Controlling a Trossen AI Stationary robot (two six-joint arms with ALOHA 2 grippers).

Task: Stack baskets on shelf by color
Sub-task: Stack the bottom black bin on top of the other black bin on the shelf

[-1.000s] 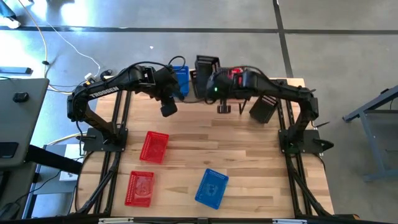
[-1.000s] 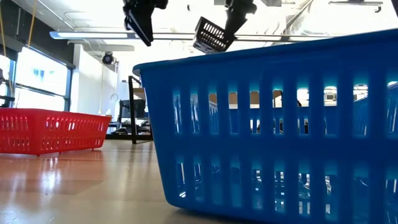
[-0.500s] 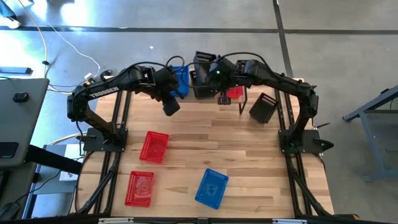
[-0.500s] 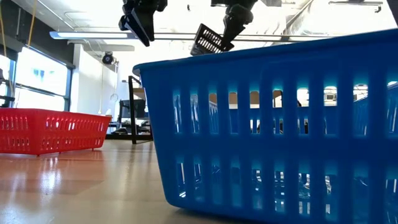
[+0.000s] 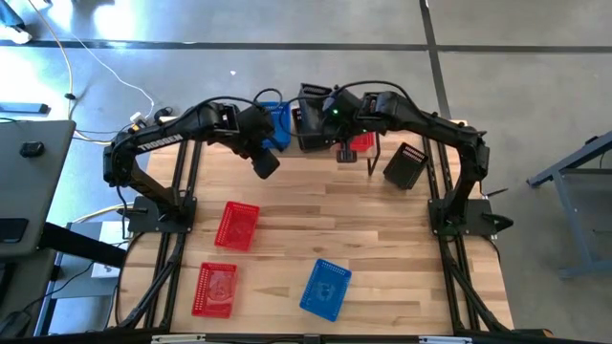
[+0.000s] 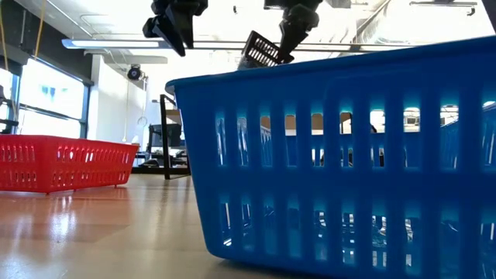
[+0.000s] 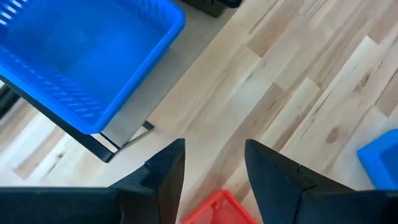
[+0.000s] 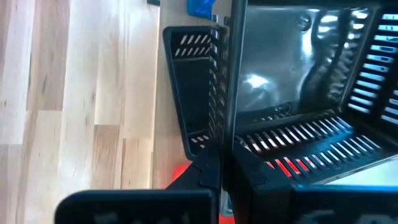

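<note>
Baskets lie scattered: two red and one blue on the wooden surface, another black near the right edge. Right claw grips a black basket by its rim over the shelf, which the arms largely hide. Left claw hangs spread and empty beside the blue basket on the shelf.

The surface is pale wood in jointed strips, smooth with a soft sheen. The shelf is light wood too, on thin matt black metal legs. The blue basket is slotted, glossy plastic; the red basket matches it. The black basket is shiny plastic with bright glints. Pincer fingers look matt black.
</note>
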